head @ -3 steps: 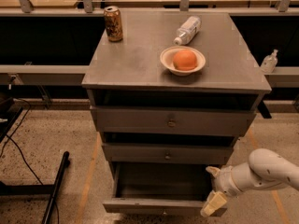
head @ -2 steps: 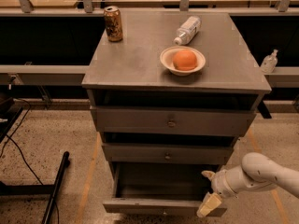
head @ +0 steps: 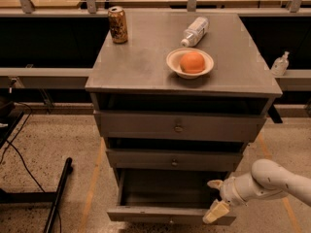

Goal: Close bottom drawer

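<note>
The bottom drawer (head: 155, 215) is standing pulled well out at the foot of the grey desk (head: 146, 62), below its front edge. We are looking down into its dark, shallow inside, with the narrow front panel lying nearest to us. At the right end of that panel the gripper (head: 211, 201) is hanging, its jaws released and spread apart, grasping nothing. Its lower finger (head: 216, 211) is overlapping the panel's right end, though we are not able to tell whether it is touching the metal, and the upper one is showing just above, by the drawer's right wall. The white arm (head: 274, 178) behind it is reaching in from the right. Above, the middle drawer (head: 146, 158) and the top drawer (head: 146, 125) are sitting nearly in, each showing a dark gap over its panel. On the desk, a can (head: 117, 24) is standing upright near the far left corner. A clear bottle (head: 195, 31) is lying on its side close to the far edge, right of the middle. A pale bowl (head: 184, 74) is resting toward the right, between the middle and the front edge, and it is holding an orange (head: 192, 61). Past the right edge, a small pump bottle (head: 279, 64) is standing on a ledge (head: 296, 77). Left of the desk, a black bar (head: 58, 193) is lying on the speckled floor (head: 73, 135).
</note>
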